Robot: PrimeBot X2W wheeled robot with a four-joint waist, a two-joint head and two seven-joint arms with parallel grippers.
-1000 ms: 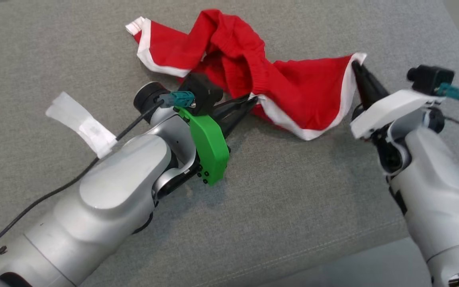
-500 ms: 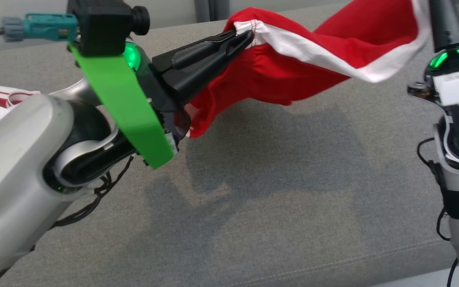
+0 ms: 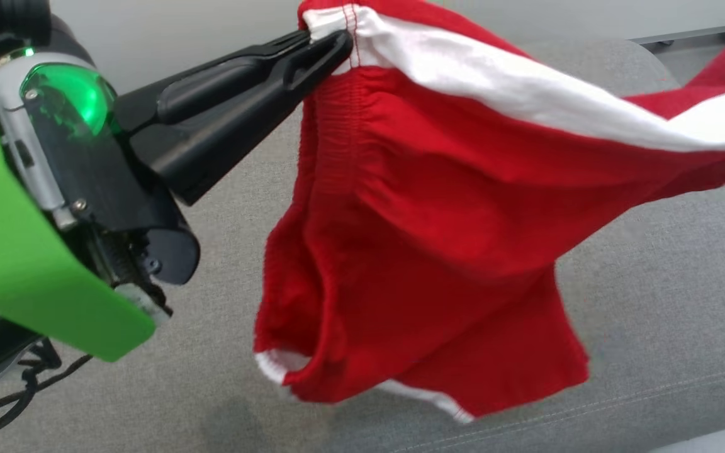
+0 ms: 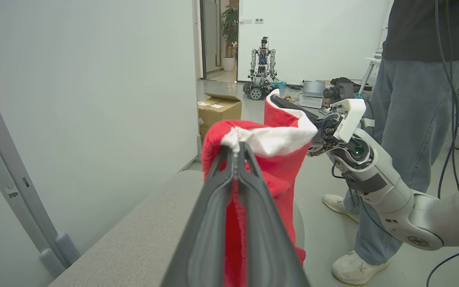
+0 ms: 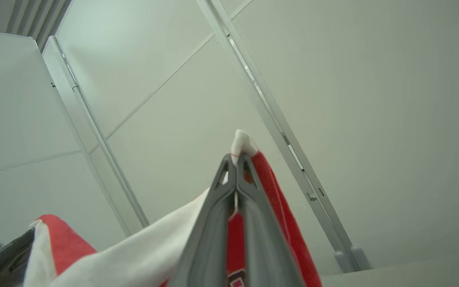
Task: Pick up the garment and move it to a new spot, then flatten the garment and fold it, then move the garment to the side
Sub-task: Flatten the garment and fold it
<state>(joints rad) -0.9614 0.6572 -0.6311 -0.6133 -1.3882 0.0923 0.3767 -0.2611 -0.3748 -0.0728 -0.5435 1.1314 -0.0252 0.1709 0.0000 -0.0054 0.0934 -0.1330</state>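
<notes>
The garment, a red piece with white trim [image 3: 432,220], without lettering, hangs in the air above the grey cushion [image 3: 652,283]. My left gripper [image 3: 337,41] is shut on its gathered white-edged hem at the top left, and its lower part dangles just above the cushion. In the left wrist view the left gripper [image 4: 235,147] pinches the red piece [image 4: 285,171], while my right gripper [image 4: 277,99] holds another corner further off. The right wrist view shows the right gripper [image 5: 237,159] shut on a white-tipped corner of the red piece [image 5: 277,207].
A person in jeans [image 4: 412,99] stands close behind my right arm. A cardboard box [image 4: 218,109] and another robot [image 4: 262,63] stand on the floor beyond. A pale wall with metal posts [image 4: 10,187] runs along the cushion's far edge [image 4: 142,243].
Both grippers have risen with the red piece, lifting it from the cushion until it hangs stretched between them. The head camera has shifted too.
</notes>
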